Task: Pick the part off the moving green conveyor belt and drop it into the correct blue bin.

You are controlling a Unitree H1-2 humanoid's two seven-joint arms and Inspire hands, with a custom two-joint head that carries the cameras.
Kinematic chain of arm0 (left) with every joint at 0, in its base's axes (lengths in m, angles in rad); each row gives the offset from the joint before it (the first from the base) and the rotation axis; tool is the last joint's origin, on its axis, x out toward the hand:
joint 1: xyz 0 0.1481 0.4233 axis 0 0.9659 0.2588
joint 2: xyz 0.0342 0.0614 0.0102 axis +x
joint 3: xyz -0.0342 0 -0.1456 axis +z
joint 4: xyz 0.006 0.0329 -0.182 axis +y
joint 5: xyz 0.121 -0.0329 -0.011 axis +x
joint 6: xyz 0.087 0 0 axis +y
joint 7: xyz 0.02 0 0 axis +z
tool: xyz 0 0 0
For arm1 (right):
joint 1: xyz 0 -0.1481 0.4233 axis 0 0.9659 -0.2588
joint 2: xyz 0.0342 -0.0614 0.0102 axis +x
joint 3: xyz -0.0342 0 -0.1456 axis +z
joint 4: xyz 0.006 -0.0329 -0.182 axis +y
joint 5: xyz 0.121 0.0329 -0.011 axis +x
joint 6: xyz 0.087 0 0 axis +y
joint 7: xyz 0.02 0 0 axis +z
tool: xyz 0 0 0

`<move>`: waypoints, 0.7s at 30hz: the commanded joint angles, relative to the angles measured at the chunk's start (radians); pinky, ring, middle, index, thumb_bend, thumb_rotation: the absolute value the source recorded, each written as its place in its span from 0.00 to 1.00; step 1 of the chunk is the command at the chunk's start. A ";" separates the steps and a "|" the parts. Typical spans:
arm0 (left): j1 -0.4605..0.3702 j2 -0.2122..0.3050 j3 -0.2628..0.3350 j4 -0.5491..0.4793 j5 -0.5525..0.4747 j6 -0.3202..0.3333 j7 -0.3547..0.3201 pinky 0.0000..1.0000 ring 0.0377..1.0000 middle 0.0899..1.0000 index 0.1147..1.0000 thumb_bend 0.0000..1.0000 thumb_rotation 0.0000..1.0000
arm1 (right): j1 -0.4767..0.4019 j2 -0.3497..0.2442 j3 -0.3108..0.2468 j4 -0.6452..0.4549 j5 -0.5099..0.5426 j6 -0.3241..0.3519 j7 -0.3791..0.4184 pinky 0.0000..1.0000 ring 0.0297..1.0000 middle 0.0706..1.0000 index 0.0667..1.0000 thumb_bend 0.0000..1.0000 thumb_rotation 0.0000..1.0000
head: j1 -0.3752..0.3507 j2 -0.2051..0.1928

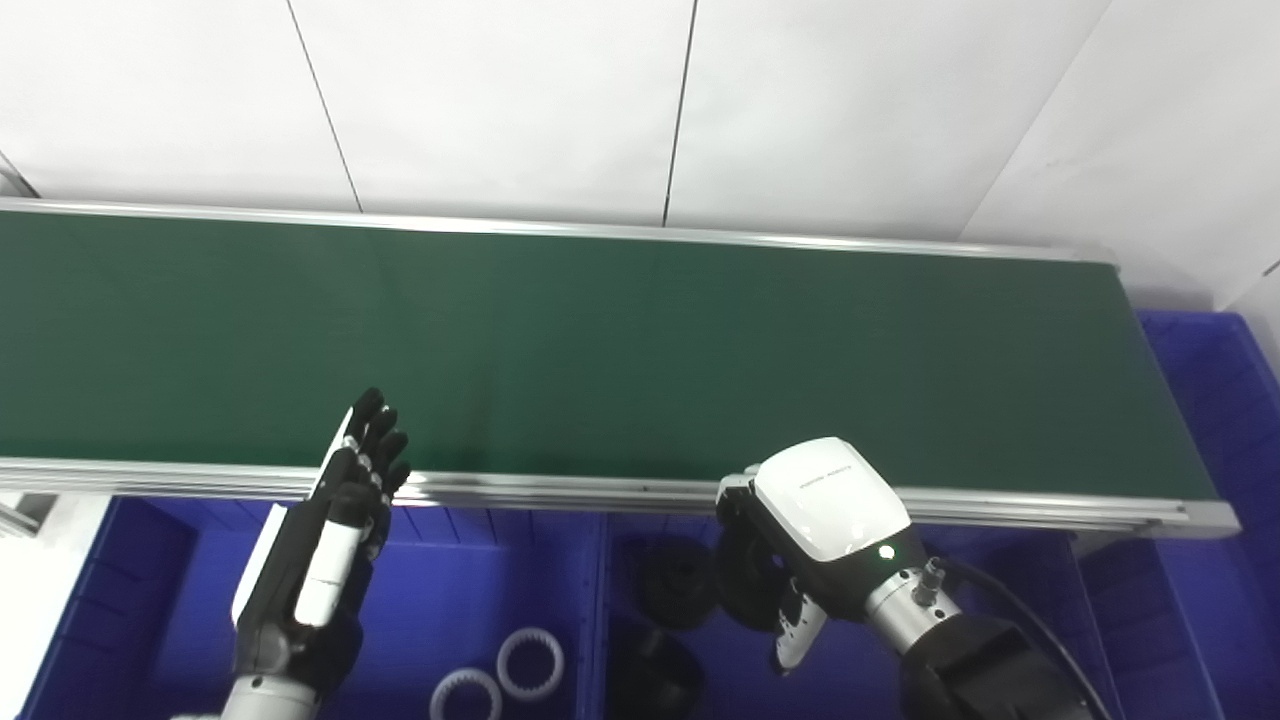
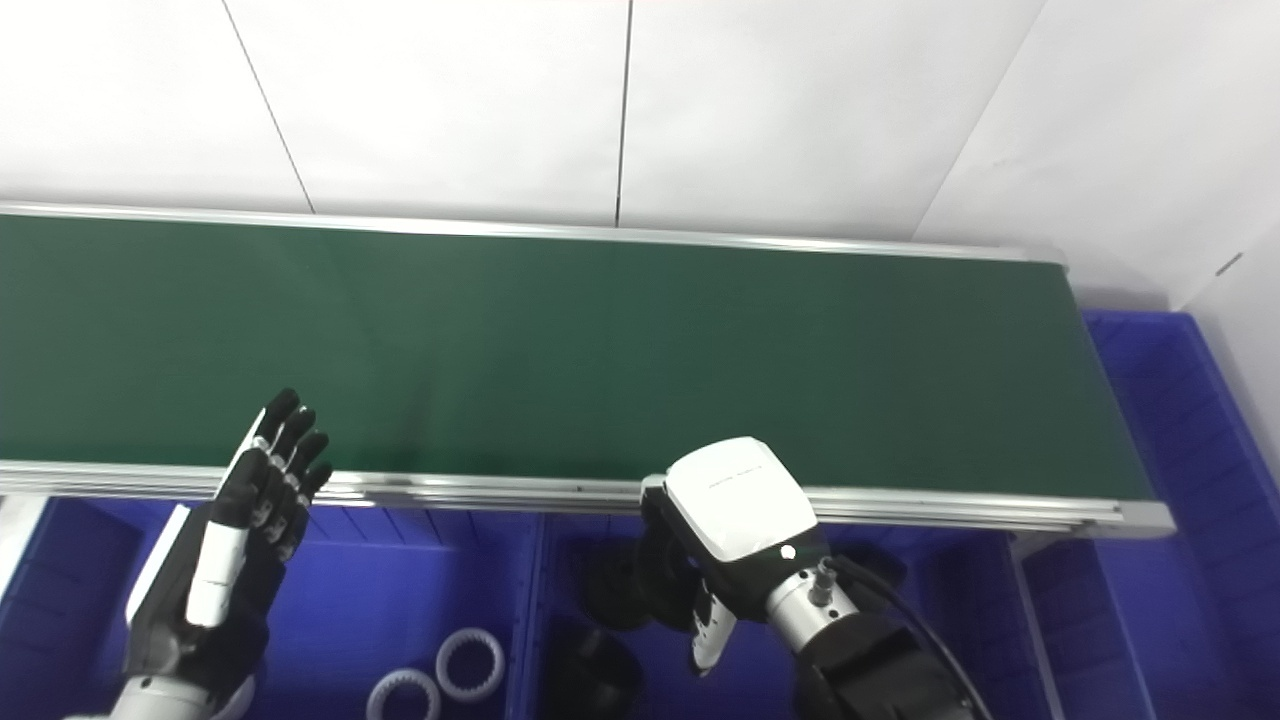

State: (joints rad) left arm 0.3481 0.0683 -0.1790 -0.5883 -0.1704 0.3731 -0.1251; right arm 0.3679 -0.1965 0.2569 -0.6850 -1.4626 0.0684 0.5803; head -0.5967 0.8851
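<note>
Two hands over the bins, none on the belt. Farthest left: left hand (image 1: 335, 520), fingers straight, held close together, pointing up across the near rail of the green conveyor belt (image 1: 600, 340); holding nothing. Just below and right of that hand: white toothed rings (image 1: 500, 675) lying in the left blue bin (image 1: 450, 590). Further right: right hand (image 1: 800, 540), curled downward over the middle blue bin (image 1: 1000, 600), fingers bent around what looks like a black part (image 1: 745, 585), though contact hidden under the white hand back, so cannot tell for sure. Beside and below it: other black parts (image 1: 670, 585) already in that bin. No part visible anywhere on the belt surface.

Risks, as a judgement: release too close to the rail could bounce the part off the bin divider into the white-ring bin; a finger snagging the piece could drag it out on withdrawal.
</note>
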 commanded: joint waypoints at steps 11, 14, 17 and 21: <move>-0.022 0.001 -0.002 -0.054 0.000 0.032 -0.003 1.00 1.00 1.00 1.00 0.59 0.94 | 0.070 0.102 -0.018 -0.084 -0.203 -0.076 0.127 0.96 0.86 0.88 0.84 1.00 0.89 | 0.014 0.004; -0.023 -0.001 -0.002 -0.056 -0.001 0.037 -0.002 1.00 1.00 1.00 1.00 0.59 0.93 | 0.076 0.118 -0.027 -0.096 -0.208 -0.088 0.119 0.98 0.87 0.88 0.85 1.00 0.90 | 0.017 0.005; -0.024 -0.003 -0.004 -0.058 0.001 0.042 0.001 1.00 1.00 1.00 1.00 0.60 0.93 | 0.078 0.125 -0.038 -0.108 -0.191 -0.099 0.110 0.97 0.85 0.87 0.84 1.00 0.89 | 0.021 0.006; -0.023 -0.005 -0.009 -0.064 0.010 0.050 0.004 1.00 1.00 1.00 1.00 0.61 0.93 | 0.079 0.133 -0.048 -0.127 -0.181 -0.115 0.118 0.97 0.85 0.87 0.84 1.00 0.89 | 0.029 0.005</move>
State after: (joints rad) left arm 0.3343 0.0643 -0.1864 -0.6150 -0.1668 0.4171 -0.1238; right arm 0.4427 -0.0736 0.2147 -0.7754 -1.6527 -0.0067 0.7208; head -0.5722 0.8912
